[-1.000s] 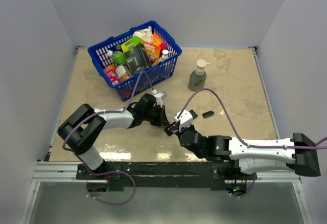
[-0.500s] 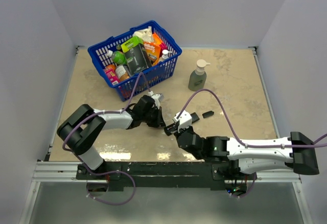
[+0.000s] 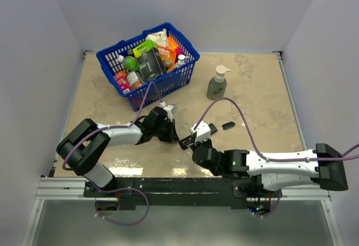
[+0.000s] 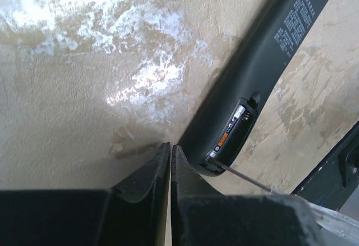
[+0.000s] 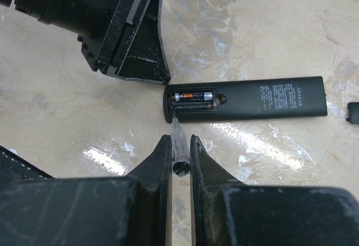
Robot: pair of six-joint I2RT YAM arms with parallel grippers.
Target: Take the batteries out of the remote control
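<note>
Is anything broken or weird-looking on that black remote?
Not broken, but opened up: the remote lies back-up with its battery slot uncovered, a battery showing inside. Its small cover lies apart, past the other end. The right tool pinches a clear stick whose tip pokes into the slot.

Bench (image 3: 263, 89): beige marbled top, glossy.
Walls (image 3: 196, 4): plain pale grey, closing in three sides.
Light: white glare patches (image 4: 151, 77) just ahead of the left hand (image 4: 170, 150).

At the left wrist, the slim black plastic remote control (image 4: 269, 60) runs past the top edge, and its white print is too blurred to read. At the right wrist, the short flat black cover piece (image 5: 353, 112) is cut by the right edge. Below the small cylindrical battery (image 5: 193, 96), a second one cannot be told.
</note>
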